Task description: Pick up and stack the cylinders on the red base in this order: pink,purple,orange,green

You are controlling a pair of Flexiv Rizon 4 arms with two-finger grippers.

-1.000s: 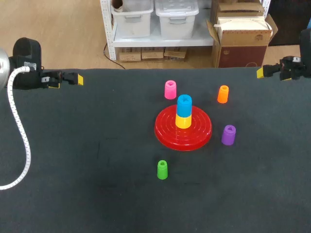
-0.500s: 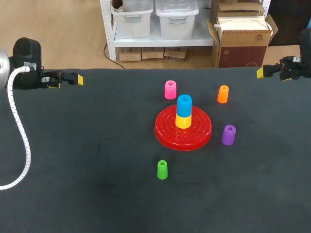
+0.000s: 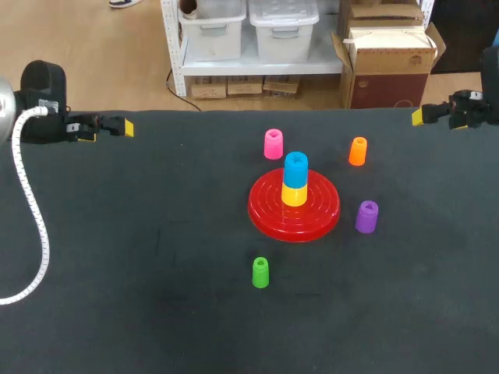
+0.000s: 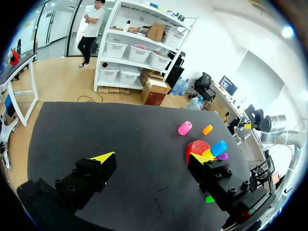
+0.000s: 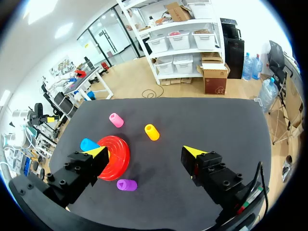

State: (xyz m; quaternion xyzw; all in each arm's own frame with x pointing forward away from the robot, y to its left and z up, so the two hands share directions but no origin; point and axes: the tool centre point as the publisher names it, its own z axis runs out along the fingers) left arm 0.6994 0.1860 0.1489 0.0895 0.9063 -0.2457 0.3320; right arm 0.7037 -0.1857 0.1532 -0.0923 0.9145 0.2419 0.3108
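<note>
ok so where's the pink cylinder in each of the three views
head view: the pink cylinder stands on the table just behind the red base, left of the orange cylinder.
left wrist view: the pink cylinder is beyond the red base, beside the orange cylinder.
right wrist view: the pink cylinder is beyond the red base, apart from the orange cylinder.
shared landmark: the red base.

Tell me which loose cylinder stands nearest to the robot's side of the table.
The green plastic cylinder, alone before the round red base; the pink cylinder, orange cylinder and purple cylinder stand farther back.
</note>
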